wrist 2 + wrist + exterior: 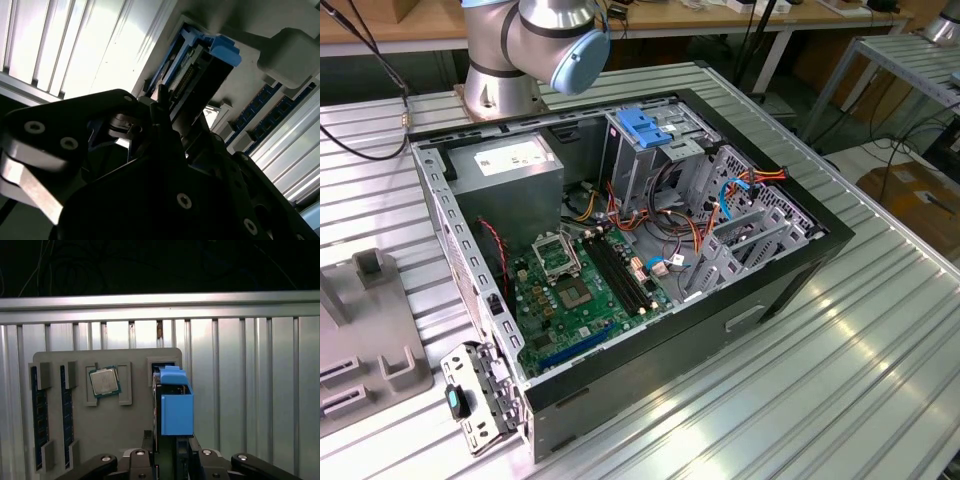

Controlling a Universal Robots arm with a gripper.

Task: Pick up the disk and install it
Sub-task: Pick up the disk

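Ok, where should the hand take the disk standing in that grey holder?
Probably across its two broad flat faces, near the free blue-framed end, coming straight in along its length. The disk stands on edge in a slot of the grey holder, leaving that end and the faces exposed.

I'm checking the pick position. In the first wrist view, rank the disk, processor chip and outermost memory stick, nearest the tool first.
1. disk, upright in its slot, at the tool.
2. processor chip, in the next holder over.
3. outermost memory stick, at the tray edge.
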